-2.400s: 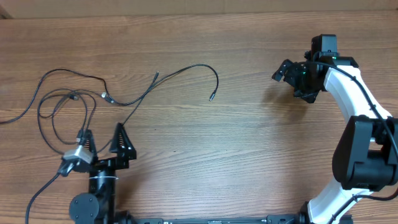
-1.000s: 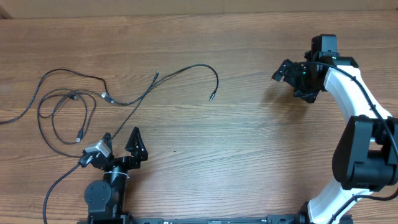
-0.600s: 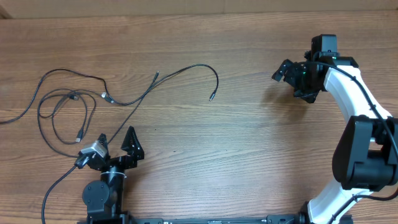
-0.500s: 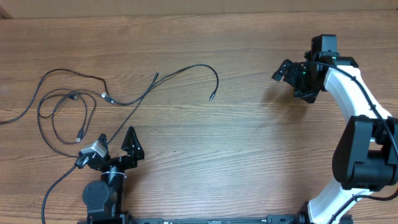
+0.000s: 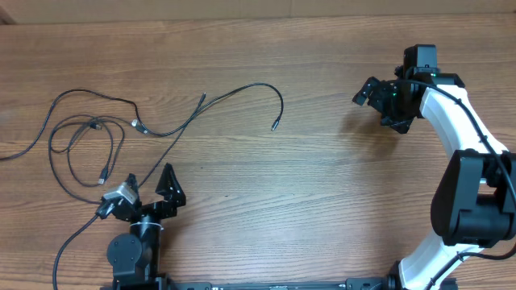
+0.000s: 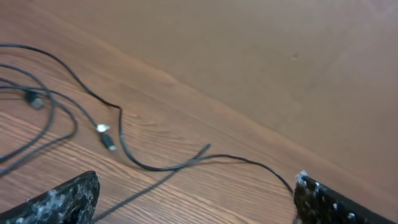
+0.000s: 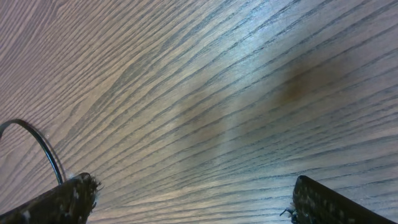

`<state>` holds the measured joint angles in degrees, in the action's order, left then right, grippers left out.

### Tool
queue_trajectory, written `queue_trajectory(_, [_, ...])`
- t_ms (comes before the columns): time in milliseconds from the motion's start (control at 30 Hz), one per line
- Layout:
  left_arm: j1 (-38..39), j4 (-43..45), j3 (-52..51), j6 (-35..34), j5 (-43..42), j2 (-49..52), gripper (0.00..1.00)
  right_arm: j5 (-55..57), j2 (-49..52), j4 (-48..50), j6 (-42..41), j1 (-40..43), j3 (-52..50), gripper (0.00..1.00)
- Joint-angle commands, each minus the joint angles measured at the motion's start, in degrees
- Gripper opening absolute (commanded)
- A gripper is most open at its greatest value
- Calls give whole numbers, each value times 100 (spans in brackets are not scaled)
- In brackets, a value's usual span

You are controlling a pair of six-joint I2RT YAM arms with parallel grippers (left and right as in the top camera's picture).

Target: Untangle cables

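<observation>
The cables lie as thin black loops on the left of the wooden table. One long cable arcs right and ends in a plug tip. My left gripper stands open near the front edge, just below the loops, with nothing between its fingers. In the left wrist view the cables and a silver plug tip lie ahead of the open left gripper. My right gripper is open at the far right, well away from the cables. The right gripper hangs over bare wood.
A strand runs off the table's left edge. Another thin black cord trails past the left arm's base. A black curved cord shows at the left of the right wrist view. Bare wood fills the middle.
The left gripper has come down closer to the table, with hardly any shift sideways. The cables and the right arm have not moved.
</observation>
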<state>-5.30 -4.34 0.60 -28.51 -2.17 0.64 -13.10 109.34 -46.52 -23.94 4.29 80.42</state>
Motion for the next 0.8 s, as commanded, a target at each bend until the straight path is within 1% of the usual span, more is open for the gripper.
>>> queue_trajectory(0, [-31,33,-26,280,743,-42,100,20,-142,11,-4,-4,92,100])
queue_trajectory(67, [-33,59,-26,343,933,-42,100,20,-142,11,-4,-4,92,100])
queue_trajectory(167, [-33,68,-26,444,962,-42,99,20,-142,11,-7,-4,92,100])
queue_trajectory(367, [-31,98,-26,1390,964,-42,100,22,-142,11,-7,-4,92,100])
queue_trajectory(433, [-31,96,-26,1600,953,-42,99,20,-142,11,-7,-4,92,100])
queue_trajectory(467, [-31,92,-26,1821,776,-42,99,20,-142,11,-7,-4,92,100])
queue_trajectory(600, [-31,90,-26,2179,144,-42,100,20,-142,11,-7,-4,92,100])
queue_trajectory(767, [-31,122,-26,2256,-57,-42,99,20,-142,11,-7,-4,92,100])
